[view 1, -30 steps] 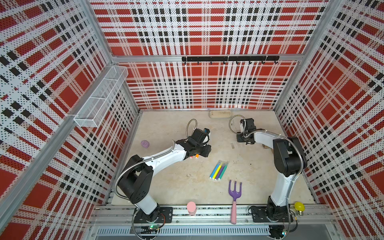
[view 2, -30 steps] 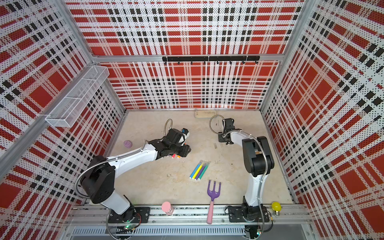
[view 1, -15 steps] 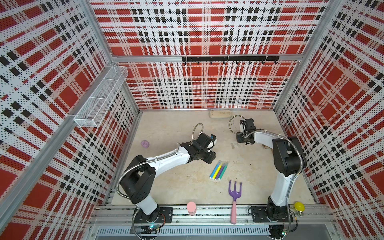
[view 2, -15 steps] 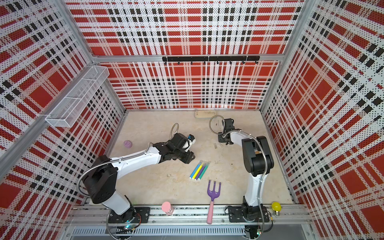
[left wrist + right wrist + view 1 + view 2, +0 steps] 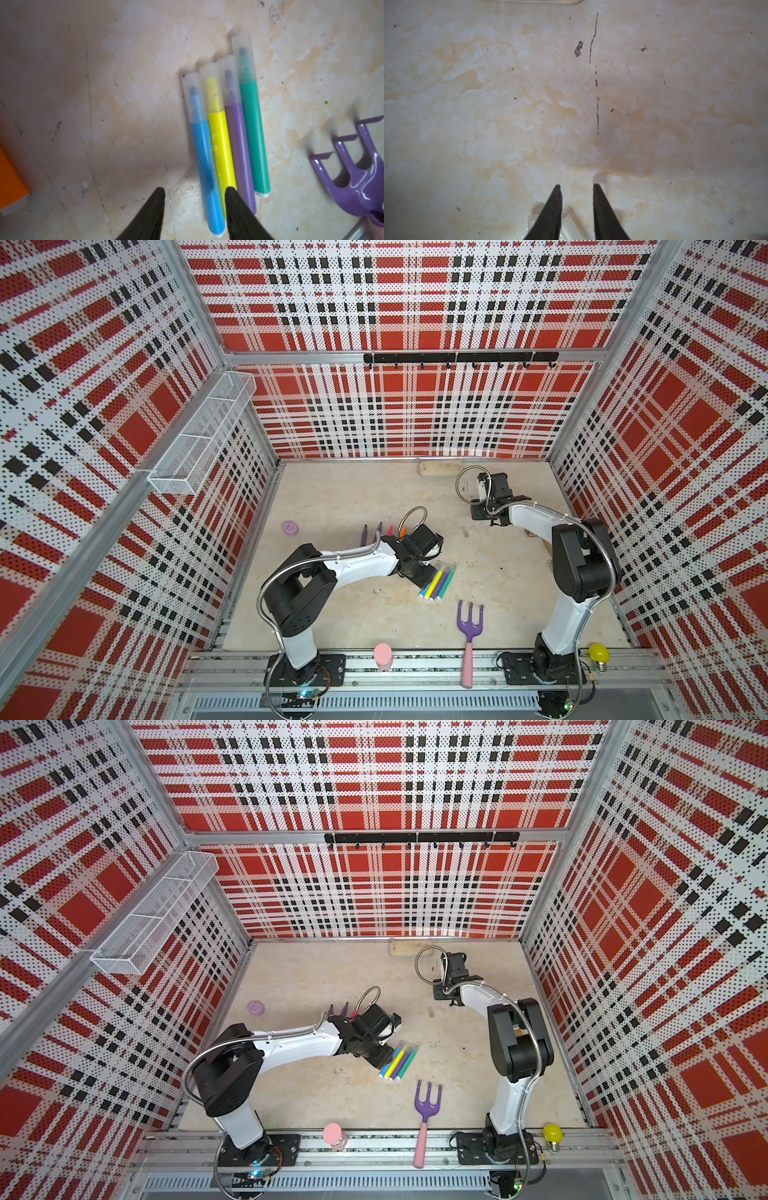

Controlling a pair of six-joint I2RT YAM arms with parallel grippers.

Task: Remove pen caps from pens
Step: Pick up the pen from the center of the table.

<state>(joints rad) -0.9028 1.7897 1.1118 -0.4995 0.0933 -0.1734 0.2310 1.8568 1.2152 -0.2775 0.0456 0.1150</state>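
The desk [image 5: 332,497] was a pale beige slab with a marbled pattern. In the wrist views it carried thin scratches, dark specks and one long black line. Perforated panels printed in red, black and white plaid [image 5: 395,302] closed the room on three sides, held in an aluminium frame. A white wire-mesh basket [image 5: 203,439] hung on the left wall, and a black hook rail [image 5: 457,357] ran across the back wall.

Near the middle of the desk lay four capped pens [image 5: 438,581], blue, yellow, purple and teal. They were side by side and touching, each under its clear see-through cap. The left end effector [image 5: 194,190] stood just over their rear ends, its jaws moderately apart, holding nothing. Behind the left arm lay uncapped pens [image 5: 365,534] in purple, red and orange.

The right end effector [image 5: 577,186] was low over the desk toward the back, its jaws at a narrow gap with nothing between the tips. A purple plastic garden fork with a pink handle [image 5: 469,626] lay near the front edge.
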